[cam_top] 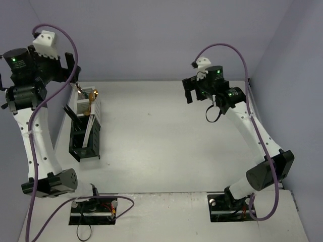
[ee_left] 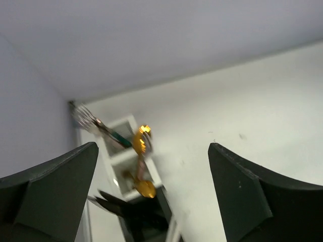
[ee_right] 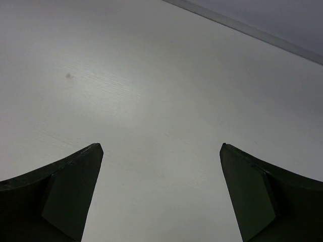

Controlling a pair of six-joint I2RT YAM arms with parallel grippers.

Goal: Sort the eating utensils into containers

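Observation:
The white caddy (cam_top: 90,108) and the longer black caddy (cam_top: 83,140) stand end to end at the table's left. Gold spoons (cam_top: 93,99), a teal-handled utensil and silver forks (cam_top: 79,89) stand in the white caddy. Black knives (cam_top: 71,112) and a white chopstick (cam_top: 88,129) stand in the black one. My left gripper (cam_top: 70,69) is open and empty, high above the caddies' far end. In the blurred left wrist view my gripper (ee_left: 153,146) frames the white caddy (ee_left: 123,126), gold spoons (ee_left: 143,139) and black knives (ee_left: 112,204). My right gripper (cam_top: 194,93) is open and empty above the table's far right, and in its wrist view (ee_right: 161,145) only the table and a strip of wall show.
The grey walls close the table at the back, left and right. The table top (cam_top: 171,136) stretches between the caddies and the right arm. The arm bases (cam_top: 93,207) sit at the near edge.

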